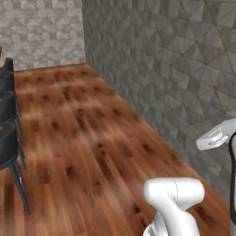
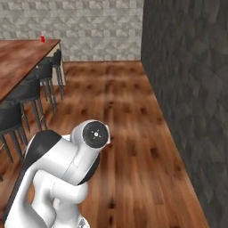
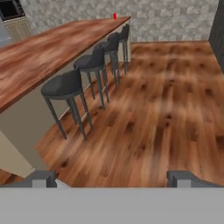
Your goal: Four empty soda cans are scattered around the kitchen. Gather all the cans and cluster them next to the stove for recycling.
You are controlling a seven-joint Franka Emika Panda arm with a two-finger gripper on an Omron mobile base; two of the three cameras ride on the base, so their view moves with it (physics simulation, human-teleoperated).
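Wood-plank floor [image 3: 166, 100] runs beside a long brown wooden surface [image 3: 48, 48] lined with dark round stools [image 3: 65, 85]; a small red soda can [image 3: 115, 16] stands at its far end. The hand [image 3: 112, 178] is spread wide, empty, touching nothing.

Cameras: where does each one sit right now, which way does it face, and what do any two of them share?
Left base view: behind the arm on its left, facing down the wooden floor along the stone wall; white arm links lower right.
Right base view: behind on the right, facing the same floor; wooden counter with bar stools at left, arm lower left.
Hand view: on the hand, looking along the open gripper at counter and stools.
Shared: right base and hand views both show a red soda can at the counter's far end.
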